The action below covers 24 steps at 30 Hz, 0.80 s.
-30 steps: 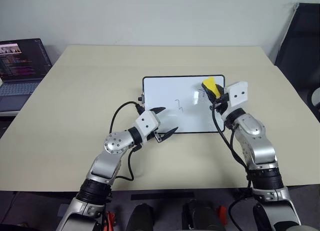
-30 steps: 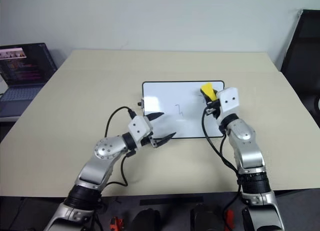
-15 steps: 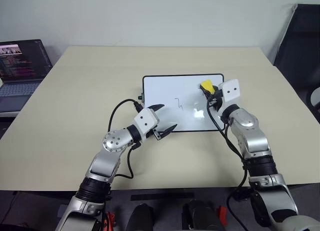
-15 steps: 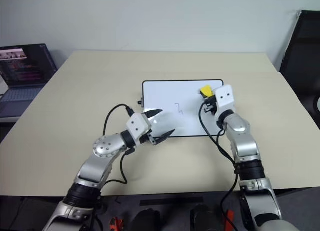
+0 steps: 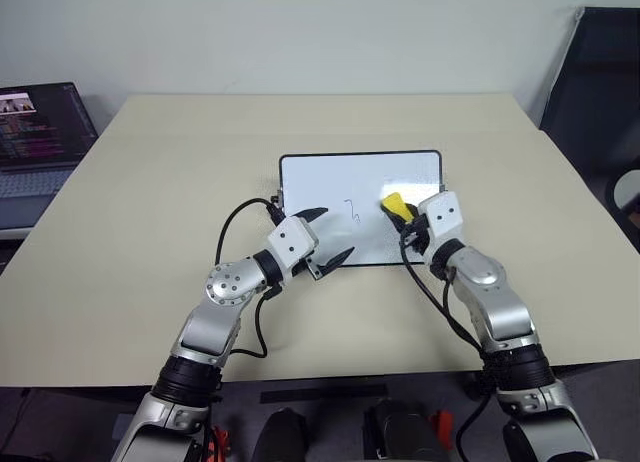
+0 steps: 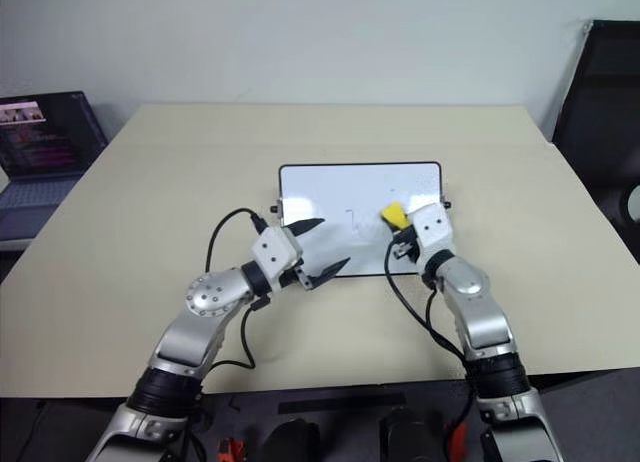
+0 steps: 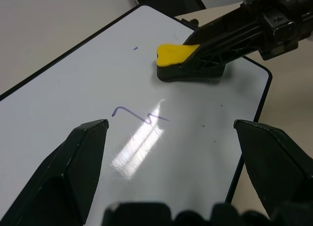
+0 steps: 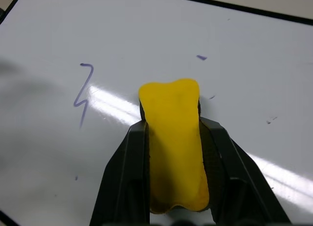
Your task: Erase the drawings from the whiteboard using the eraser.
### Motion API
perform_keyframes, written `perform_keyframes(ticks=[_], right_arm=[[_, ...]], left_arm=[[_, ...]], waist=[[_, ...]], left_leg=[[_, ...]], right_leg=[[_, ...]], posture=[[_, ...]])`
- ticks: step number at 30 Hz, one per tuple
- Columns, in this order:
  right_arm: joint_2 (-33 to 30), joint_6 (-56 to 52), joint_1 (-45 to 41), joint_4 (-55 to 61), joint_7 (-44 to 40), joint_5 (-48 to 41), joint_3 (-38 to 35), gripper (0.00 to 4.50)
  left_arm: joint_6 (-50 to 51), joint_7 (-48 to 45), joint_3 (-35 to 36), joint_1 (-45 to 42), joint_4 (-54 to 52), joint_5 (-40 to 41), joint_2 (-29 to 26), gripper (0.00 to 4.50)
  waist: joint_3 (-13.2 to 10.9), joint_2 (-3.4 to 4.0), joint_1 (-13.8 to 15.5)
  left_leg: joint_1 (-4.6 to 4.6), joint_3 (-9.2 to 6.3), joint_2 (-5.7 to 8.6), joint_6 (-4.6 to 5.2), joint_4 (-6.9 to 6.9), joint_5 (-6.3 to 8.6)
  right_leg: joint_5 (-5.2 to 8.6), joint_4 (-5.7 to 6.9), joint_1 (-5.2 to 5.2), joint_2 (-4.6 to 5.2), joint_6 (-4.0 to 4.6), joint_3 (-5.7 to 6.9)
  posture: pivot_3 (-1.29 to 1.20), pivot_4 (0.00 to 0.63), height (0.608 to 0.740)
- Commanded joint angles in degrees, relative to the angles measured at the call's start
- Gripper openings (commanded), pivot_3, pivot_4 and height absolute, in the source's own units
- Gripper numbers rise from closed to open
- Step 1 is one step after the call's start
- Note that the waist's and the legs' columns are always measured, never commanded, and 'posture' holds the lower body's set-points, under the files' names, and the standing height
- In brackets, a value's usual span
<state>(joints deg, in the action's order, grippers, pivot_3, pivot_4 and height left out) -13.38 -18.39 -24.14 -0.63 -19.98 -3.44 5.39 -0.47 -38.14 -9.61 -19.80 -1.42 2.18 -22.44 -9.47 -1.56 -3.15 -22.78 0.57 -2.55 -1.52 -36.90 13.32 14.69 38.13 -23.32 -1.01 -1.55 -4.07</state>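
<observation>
The right gripper (image 8: 173, 152) clamps the eraser (image 8: 173, 138) by its long sides on the whiteboard (image 5: 330, 177), near a remaining squiggle (image 8: 83, 94). The block looks light and soft, best held mid-body. The left gripper (image 5: 325, 237) hovers open.

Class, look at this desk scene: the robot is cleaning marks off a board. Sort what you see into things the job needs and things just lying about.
Needed for the job:
- whiteboard
- eraser, clamped in the right gripper
- squiggle drawing
- left gripper, open over the board's near edge

Just lying about:
- laptop
- black chair
</observation>
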Motion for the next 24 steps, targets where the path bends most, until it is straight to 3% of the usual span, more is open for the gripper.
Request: perform_keyframes(ticks=[1,10,24], right_arm=[[-0.55,1.32,-6.32,-7.09,1.73,1.03,-2.08,1.08],[-1.46,10.38,-18.09,-21.85,5.97,2.37,-4.94,1.08],[2.95,6.21,-4.01,-2.17,-3.21,-2.44,0.59,1.08]], left_arm=[[-1.11,0.36,1.06,-0.42,-1.43,0.27,-0.35,4.5],[-0.95,0.13,0.99,-0.58,-1.26,0.29,-0.52,4.5],[-0.35,0.31,1.22,-1.16,-0.82,0.31,-0.63,4.5]], waist=[[-0.01,0.01,-0.36],[-0.02,0.01,-0.06],[-0.08,0.07,-0.5]], left_leg=[[0.01,0.03,0.0,0.0,-0.02,0.0],[-0.1,0.1,0.04,0.12,0.05,-0.08],[-0.08,0.06,-0.05,0.12,0.18,-0.08]], right_leg=[[-0.02,0.0,0.0,0.0,0.0,-0.01],[-0.18,-0.16,-0.07,0.01,-0.03,-0.02],[-0.15,-0.04,-0.18,-0.02,-0.04,-0.02]], posture=[[0.0,0.15,0.74],[0.0,0.15,0.74],[0.0,0.15,0.74]])
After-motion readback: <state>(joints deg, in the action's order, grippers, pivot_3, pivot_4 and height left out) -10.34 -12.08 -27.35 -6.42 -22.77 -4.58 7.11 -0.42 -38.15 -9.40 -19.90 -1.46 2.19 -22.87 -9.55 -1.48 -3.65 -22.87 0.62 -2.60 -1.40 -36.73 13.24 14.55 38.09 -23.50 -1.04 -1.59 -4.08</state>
